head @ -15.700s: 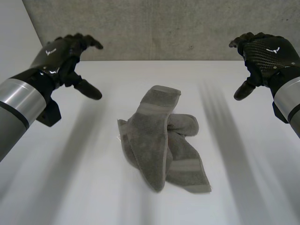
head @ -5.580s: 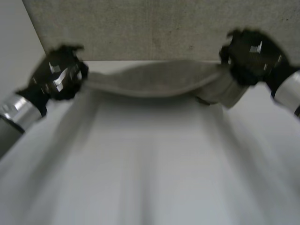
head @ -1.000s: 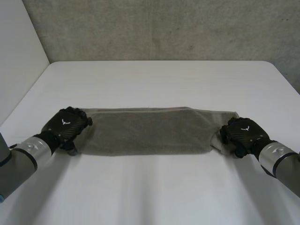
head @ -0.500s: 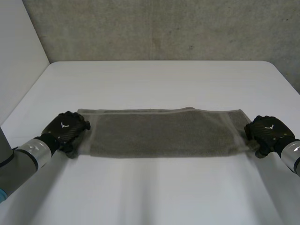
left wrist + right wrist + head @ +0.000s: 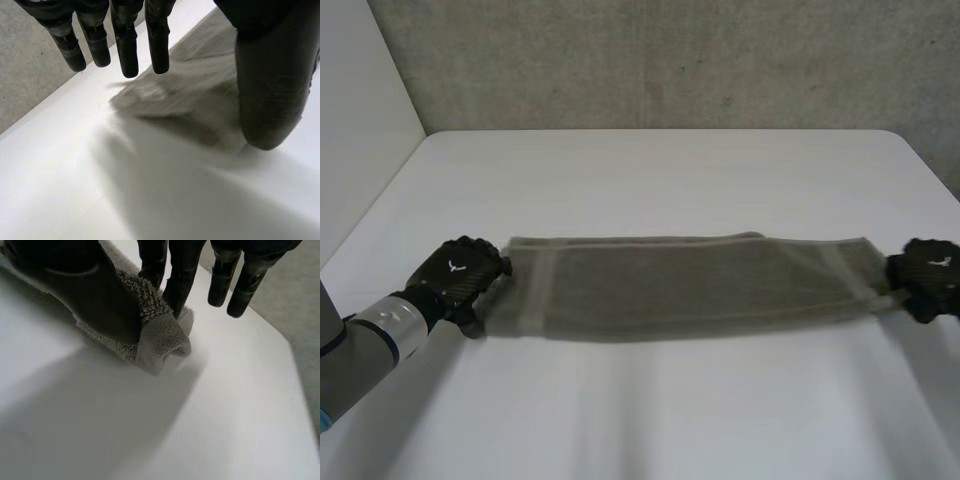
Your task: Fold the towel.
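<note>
A grey towel lies pulled out into a long flat band across the white table. My left hand rests at the towel's left end. In the left wrist view its fingers hang straight above the cloth, with the thumb down on it, so the hand is open. My right hand is at the towel's right end. In the right wrist view its thumb and fingers pinch a bunched corner of the towel.
A grey wall stands behind the table's far edge, and a white side wall runs along its left. My right hand is close to the table's right edge. Bare tabletop lies in front of and behind the towel.
My right hand has moved right with the towel's end, drawing the cloth out longer and flatter. The left end has slid a little right. My left hand has come down to the table and then stayed in place.
</note>
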Controlling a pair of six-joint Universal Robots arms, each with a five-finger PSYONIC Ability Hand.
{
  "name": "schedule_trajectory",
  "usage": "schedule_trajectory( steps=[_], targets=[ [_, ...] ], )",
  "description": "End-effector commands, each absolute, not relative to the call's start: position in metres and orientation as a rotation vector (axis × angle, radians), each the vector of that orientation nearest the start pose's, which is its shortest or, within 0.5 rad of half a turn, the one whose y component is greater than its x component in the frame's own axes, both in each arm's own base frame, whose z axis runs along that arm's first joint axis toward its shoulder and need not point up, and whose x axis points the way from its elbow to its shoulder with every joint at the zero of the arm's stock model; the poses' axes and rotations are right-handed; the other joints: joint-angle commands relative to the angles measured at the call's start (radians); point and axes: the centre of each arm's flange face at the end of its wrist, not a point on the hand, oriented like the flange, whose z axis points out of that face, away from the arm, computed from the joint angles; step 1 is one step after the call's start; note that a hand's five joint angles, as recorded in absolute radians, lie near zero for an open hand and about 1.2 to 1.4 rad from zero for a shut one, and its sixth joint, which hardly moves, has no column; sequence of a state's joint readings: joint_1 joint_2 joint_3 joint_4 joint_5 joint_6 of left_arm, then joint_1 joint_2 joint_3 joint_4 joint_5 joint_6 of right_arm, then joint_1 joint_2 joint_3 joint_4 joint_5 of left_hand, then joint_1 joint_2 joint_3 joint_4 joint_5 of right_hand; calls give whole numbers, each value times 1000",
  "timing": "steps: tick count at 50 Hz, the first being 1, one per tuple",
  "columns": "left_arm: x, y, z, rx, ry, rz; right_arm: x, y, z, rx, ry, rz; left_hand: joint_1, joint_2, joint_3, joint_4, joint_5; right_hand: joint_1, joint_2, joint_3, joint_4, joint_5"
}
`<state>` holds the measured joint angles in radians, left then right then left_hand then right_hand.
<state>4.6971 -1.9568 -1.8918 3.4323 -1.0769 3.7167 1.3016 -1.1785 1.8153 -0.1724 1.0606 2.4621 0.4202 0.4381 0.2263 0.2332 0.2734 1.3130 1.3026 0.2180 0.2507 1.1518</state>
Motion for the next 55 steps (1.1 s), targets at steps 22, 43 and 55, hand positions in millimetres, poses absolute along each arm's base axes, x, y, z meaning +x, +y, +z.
schedule_trajectory(
  steps=[22, 43, 55],
  targets=[
    [-180, -292, 165, 1058, 2377, -1994, 305, -272, 289, -1423, 1665, -2072, -13, -31, -52, -59, -41, 83, 94, -43, -76, 70],
    [-184, -292, 170, 1059, 2372, -2025, 419, -169, 163, -1808, 1509, -1755, -30, -48, -52, -59, -58, -1138, -1128, -43, -76, -1152],
    [-227, -283, 204, 1074, 2428, -2256, 331, -211, 239, -1407, 1778, -1885, -33, -51, -52, -59, -61, -1138, -1128, -43, -76, -1152]
  ],
)
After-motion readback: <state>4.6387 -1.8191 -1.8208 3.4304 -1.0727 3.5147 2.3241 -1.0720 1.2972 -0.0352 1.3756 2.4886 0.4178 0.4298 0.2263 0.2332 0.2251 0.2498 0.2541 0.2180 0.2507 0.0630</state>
